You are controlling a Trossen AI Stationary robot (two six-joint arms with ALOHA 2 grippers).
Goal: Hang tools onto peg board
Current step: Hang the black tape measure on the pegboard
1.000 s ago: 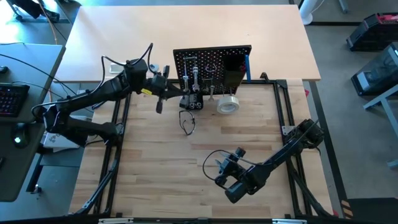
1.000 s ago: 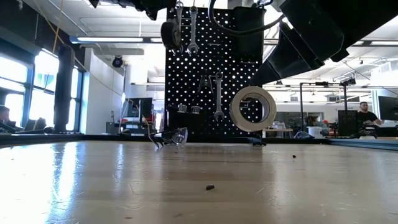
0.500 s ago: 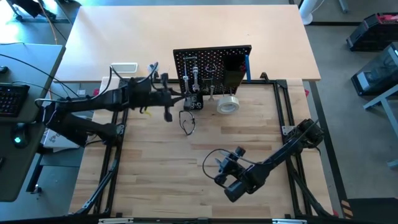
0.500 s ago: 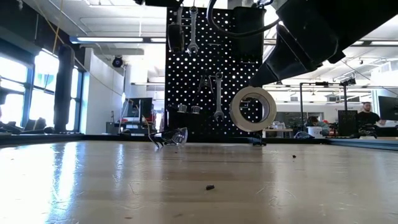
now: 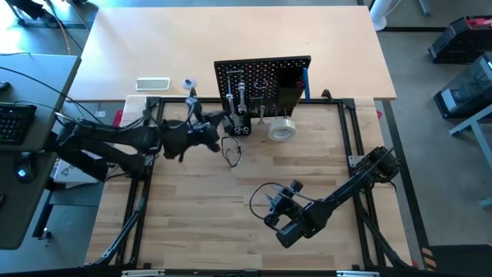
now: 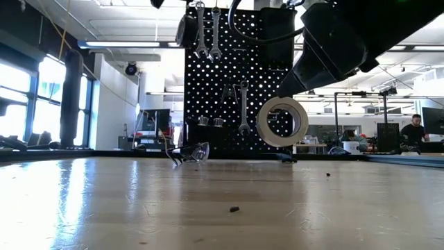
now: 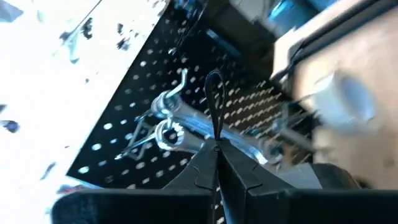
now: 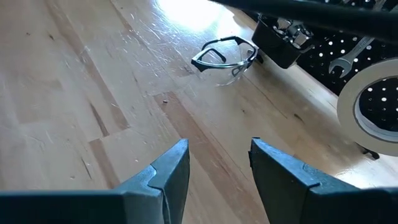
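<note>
The table (image 8: 74, 93) was pale, scuffed wood; the peg board (image 6: 229, 104) matt black; the wrenches (image 6: 243, 107) shiny bare metal.

glasses (image 5: 231, 151): clear safety pair lying on the wooden table (image 5: 231, 208)
white device (image 5: 152, 83): flat on the pale tabletop
keyboard (image 5: 15, 123): on a side desk
person (image 6: 415, 130): far in the room

- The left arm reaches in high from the left edge, stretched nearly level across the worktop's far left part, its wrist turned toward the middle.
- The left hand (image 5: 217, 132) has its two fingers (image 7: 205, 163) pressed together, tips meeting.
- The right arm runs from the right side diagonally toward the near middle.
- The right hand (image 5: 269, 212) hangs above the worktop, fingers (image 8: 169, 167) parted, nothing between them.
</note>
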